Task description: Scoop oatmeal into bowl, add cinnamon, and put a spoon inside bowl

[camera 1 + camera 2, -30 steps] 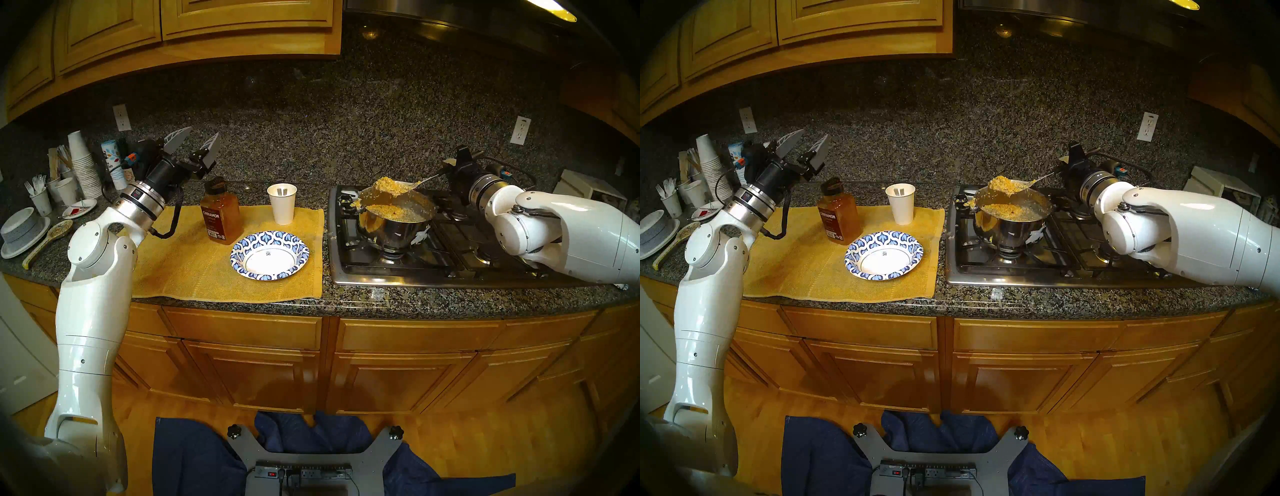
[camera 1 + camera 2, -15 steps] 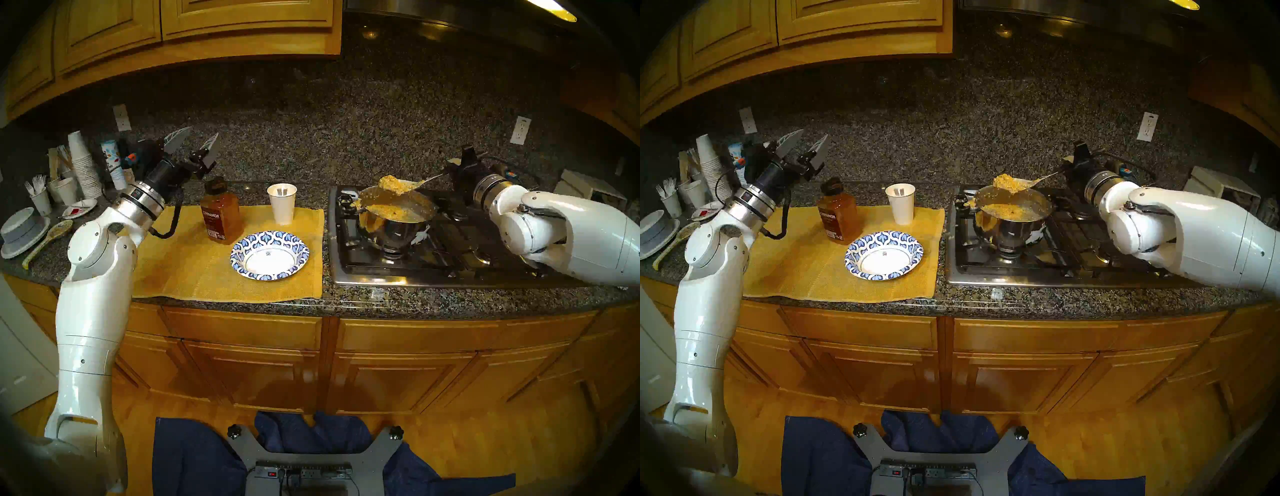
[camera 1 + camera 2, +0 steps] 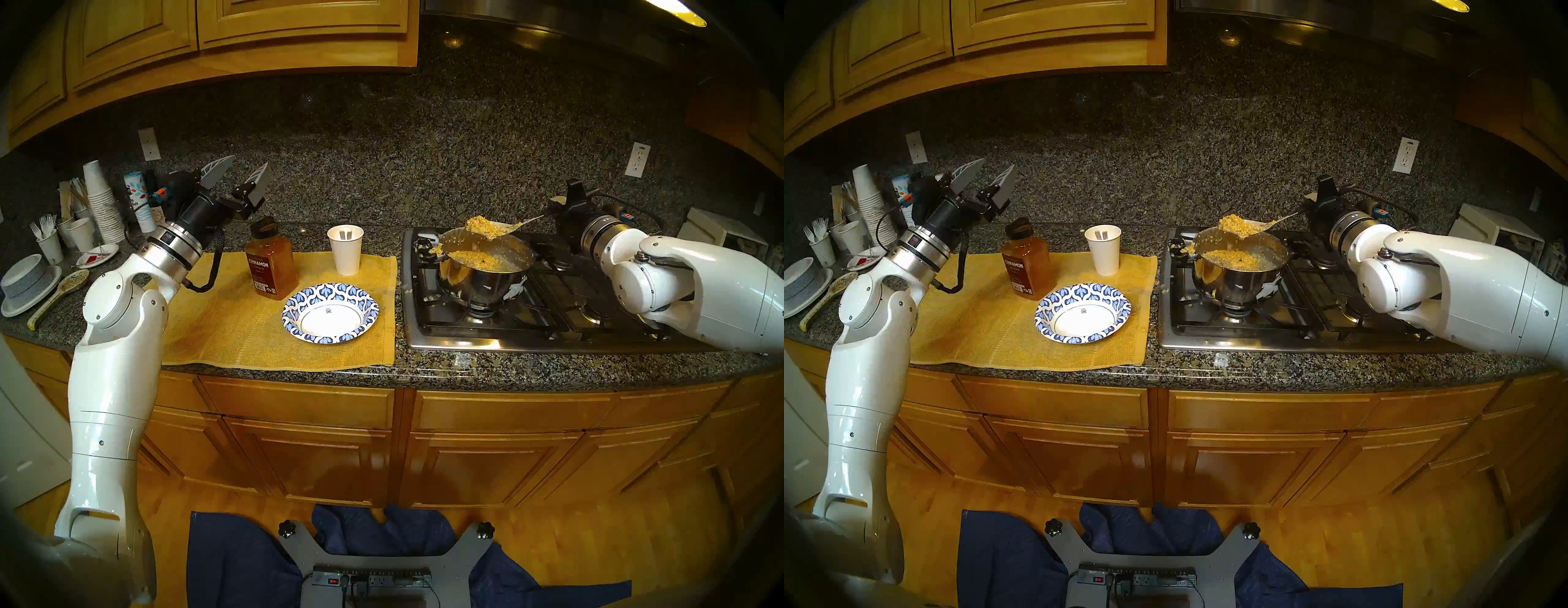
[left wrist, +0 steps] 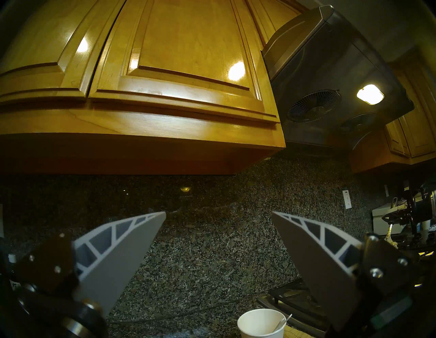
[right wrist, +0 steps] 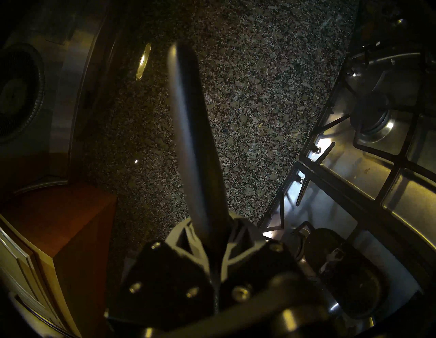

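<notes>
1. Head views, nearest first: the bowl [image 3: 330, 313] sits empty on the yellow mat [image 3: 220, 331] at the front of the tabletop [image 3: 466, 369], so the job is to carry the load across and tip it in over the white centre.
2. Just behind the bowl stand the cinnamon [image 3: 270, 263] and a paper cup [image 3: 346, 249] with the white spoon [image 4: 282, 321] inside (both untouched). Keep the path clear of the cup.
3. Off to one side, the left gripper [image 3: 239, 167] is raised with its fingers spread and empty.
4. Further back, the pot [image 3: 483, 271] on the stove [image 3: 551, 322] holds most of the oatmeal [image 3: 477, 257]. A heaped portion rides on the ladle [image 3: 492, 229] above it.
5. The right gripper [image 3: 558, 208] has its fingers pressed together on the ladle's dark handle. Keep the ladle level, move slowly, and lower it close to the bowl before turning the wrist, since a heap this tall could shed lumps.
</notes>
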Controlling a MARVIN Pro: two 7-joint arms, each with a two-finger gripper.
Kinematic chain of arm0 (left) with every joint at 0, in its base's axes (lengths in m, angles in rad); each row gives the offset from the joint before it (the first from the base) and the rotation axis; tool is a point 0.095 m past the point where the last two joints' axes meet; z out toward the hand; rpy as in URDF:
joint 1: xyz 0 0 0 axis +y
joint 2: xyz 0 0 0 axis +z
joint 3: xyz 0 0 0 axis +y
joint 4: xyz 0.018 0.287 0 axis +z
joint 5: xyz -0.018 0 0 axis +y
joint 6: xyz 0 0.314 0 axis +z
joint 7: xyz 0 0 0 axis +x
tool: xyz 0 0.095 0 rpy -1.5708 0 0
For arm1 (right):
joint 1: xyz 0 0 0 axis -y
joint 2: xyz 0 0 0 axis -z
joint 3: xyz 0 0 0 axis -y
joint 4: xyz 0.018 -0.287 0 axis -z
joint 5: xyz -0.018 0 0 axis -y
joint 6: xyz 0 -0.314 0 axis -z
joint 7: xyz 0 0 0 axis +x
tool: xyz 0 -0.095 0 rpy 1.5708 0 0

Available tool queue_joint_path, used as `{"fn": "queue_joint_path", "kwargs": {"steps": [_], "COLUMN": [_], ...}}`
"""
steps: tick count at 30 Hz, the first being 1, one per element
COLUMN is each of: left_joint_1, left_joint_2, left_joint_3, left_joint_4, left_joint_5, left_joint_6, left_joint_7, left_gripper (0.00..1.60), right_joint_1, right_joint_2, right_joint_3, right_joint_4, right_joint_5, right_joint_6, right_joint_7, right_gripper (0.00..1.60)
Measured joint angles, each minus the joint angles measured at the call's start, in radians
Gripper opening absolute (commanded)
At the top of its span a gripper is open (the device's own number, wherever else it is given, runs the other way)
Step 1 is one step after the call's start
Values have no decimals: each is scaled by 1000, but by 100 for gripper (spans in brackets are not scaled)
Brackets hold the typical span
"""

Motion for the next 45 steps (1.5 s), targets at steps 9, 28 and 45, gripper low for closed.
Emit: {"fn": "queue_joint_path", "kwargs": {"steps": [9,28,45], "left_joint_1": [0,0,1], "left_joint_2": [0,0,1], "left_joint_3": [0,0,1], "left_joint_4": [0,0,0], "left_joint_5": [0,0,0], "left_joint_6": [0,0,0], "left_joint_7": [0,0,1], "left_gripper": [160,160,160], "right_joint_1": [-4,1,32], "right_joint_2": [-4,-25,-111], "right_joint_3": [2,3,40], "right_joint_4": [-1,-32,-45], "right_joint_5": [0,0,-1], "right_joint_6": [-1,-5,-20], "right_joint_7": [-2,-23,-67], "right_gripper": [0,0,0]}}
